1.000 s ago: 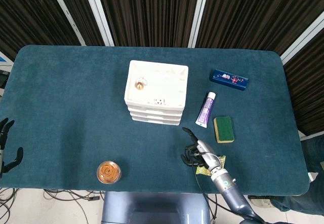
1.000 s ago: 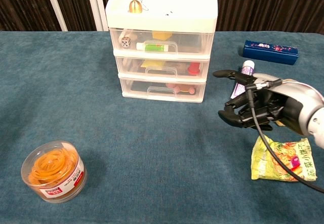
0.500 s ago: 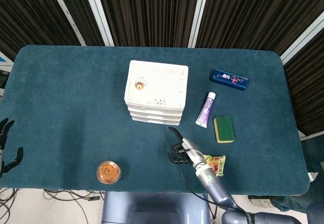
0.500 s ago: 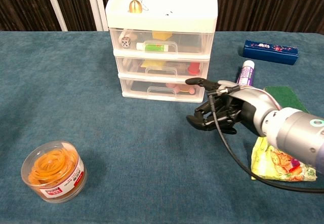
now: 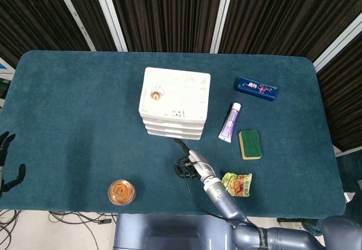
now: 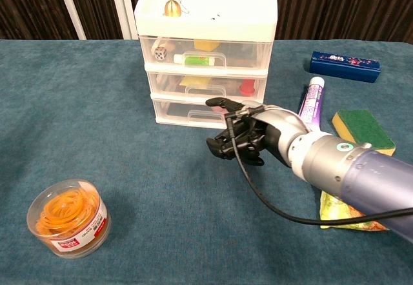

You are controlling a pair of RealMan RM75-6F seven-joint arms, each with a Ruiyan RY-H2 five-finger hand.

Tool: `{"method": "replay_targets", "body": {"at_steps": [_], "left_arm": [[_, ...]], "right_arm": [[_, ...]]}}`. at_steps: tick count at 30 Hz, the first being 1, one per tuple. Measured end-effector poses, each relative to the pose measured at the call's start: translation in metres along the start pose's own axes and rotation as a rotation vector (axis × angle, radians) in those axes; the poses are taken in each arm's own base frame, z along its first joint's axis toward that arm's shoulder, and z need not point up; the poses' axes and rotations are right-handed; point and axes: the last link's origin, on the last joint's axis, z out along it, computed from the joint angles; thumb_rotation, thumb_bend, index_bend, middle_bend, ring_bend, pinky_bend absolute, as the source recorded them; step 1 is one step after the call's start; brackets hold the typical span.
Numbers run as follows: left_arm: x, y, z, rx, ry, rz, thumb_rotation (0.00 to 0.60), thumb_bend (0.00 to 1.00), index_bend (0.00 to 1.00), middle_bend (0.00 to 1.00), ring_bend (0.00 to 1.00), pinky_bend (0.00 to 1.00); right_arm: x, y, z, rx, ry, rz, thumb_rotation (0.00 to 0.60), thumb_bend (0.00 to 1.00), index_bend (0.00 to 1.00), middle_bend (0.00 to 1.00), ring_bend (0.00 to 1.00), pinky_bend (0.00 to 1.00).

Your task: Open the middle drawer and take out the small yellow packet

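The white three-drawer cabinet (image 5: 175,107) (image 6: 206,53) stands mid-table with all drawers pushed in. Through the clear front of the middle drawer (image 6: 206,87) a yellow item shows. A small yellow-green packet (image 5: 237,183) (image 6: 342,211) lies on the cloth at the front right, partly behind my right forearm in the chest view. My right hand (image 5: 189,164) (image 6: 242,137) hovers just in front of the bottom drawer, most fingers curled in, one stretched towards the cabinet, holding nothing. My left hand (image 5: 7,165) hangs off the table's left edge with fingers apart.
A tub of orange rubber bands (image 5: 121,192) (image 6: 68,217) sits front left. Right of the cabinet lie a purple tube (image 5: 229,122) (image 6: 312,98), a green-yellow sponge (image 5: 249,143) (image 6: 362,129) and a blue box (image 5: 255,89) (image 6: 344,66). A small bell (image 6: 171,8) sits on the cabinet.
My right hand has travelled left, from beside the yellow packet to the front of the cabinet's lower drawers. The packet stays on the cloth. The left hand has not moved.
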Motion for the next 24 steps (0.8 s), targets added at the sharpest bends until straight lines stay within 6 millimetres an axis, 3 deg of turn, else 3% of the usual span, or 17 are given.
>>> {"method": "replay_targets", "body": {"at_steps": [11, 24], "left_arm": [[0.0, -0.001, 0.001, 0.002, -0.002, -0.004, 0.6, 0.46, 0.04, 0.02, 0.0, 0.0], [0.0, 0.0, 0.0, 0.002, -0.005, -0.001, 0.6, 0.46, 0.04, 0.02, 0.0, 0.0]], "right_arm": [[-0.004, -0.01, 0.028, 0.014, 0.043, 0.006, 0.6, 0.64, 0.0, 0.84, 0.97, 0.94], [-0.009, -0.014, 0.035, -0.027, 0.057, 0.045, 0.6, 0.64, 0.0, 0.85, 0.98, 0.94]]}}
